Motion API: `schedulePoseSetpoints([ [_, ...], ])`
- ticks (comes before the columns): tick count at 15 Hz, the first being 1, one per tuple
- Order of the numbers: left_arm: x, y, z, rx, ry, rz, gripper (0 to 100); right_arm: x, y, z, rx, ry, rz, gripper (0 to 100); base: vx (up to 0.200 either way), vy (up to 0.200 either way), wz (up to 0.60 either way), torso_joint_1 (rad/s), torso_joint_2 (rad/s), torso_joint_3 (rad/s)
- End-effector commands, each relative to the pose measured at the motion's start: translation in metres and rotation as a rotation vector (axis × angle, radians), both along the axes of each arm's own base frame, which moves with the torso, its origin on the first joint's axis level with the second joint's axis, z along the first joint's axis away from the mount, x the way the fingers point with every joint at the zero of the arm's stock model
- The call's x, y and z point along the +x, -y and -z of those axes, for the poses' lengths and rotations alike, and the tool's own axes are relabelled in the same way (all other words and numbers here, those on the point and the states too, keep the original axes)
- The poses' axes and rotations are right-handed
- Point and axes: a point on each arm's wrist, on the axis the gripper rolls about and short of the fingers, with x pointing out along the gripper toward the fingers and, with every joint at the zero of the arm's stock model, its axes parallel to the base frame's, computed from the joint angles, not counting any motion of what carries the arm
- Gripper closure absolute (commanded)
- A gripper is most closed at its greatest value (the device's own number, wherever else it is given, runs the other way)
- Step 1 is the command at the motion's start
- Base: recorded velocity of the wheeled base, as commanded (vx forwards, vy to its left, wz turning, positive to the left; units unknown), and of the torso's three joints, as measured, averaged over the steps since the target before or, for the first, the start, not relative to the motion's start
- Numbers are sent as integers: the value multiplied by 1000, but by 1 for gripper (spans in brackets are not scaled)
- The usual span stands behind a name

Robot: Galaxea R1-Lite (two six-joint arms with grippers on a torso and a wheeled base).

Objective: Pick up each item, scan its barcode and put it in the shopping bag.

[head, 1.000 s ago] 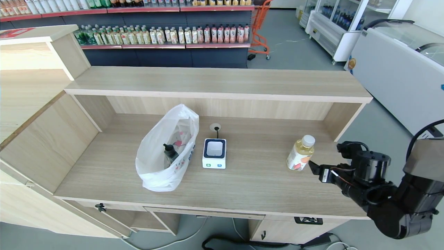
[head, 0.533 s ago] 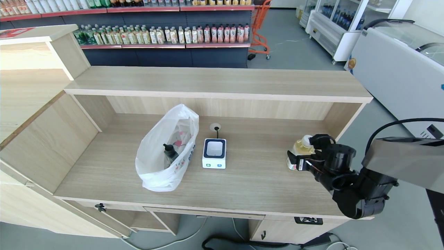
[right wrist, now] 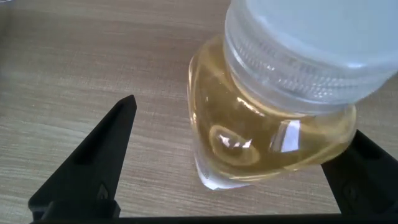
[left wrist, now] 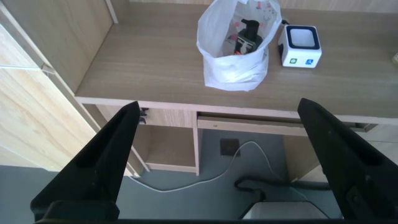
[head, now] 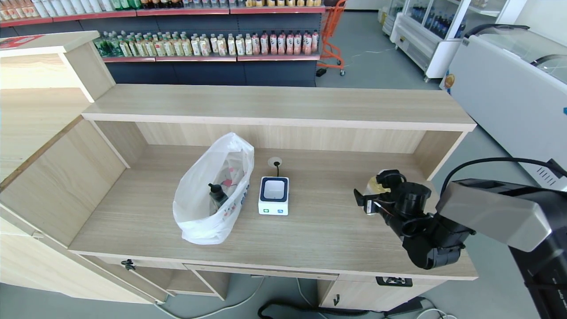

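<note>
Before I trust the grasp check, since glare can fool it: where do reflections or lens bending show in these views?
Right wrist view: white highlights glint on the bottle, inside the open right gripper. Head view: long edges of the counter bow slightly; shadows are faint. Left wrist view: the shopping bag is evenly lit, without hard glare.

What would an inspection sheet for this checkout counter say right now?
Surface: wooden counter under a raised ledge.
Job's things: bottle upright on the counter's right; scanner mid-counter; shopping bag left of it, open, dark-capped item inside.
Clutter: nothing seen.
Grippers: right gripper jaws open either side of the bottle; left gripper open, off the counter's front.
Cables: scanner lead into a grommet; cords on the floor.
Surroundings: drink shelves, freezers.
</note>
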Motion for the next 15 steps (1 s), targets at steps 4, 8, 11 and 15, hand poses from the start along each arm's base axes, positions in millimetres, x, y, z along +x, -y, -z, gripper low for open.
schedulePoseSetpoints([
  [4, 0, 0, 0, 1, -1, 0, 0, 19, -4, 7, -16, 0, -23, 100, 0, 0, 0, 0, 0, 0],
  [8, 0, 0, 0, -1, 1, 0, 0, 21, -3, 12, -50, -1, -26, 100, 0, 0, 0, 0, 0, 0],
  [11, 0, 0, 0, -1, 1, 0, 0, 22, 1, 9, -75, 17, -9, 100, 0, 0, 0, 0, 0, 0],
  [15, 0, 0, 0, -1, -1, 0, 0, 14, 11, -49, 69, 9, 53, 100, 0, 0, 0, 0, 0, 0],
])
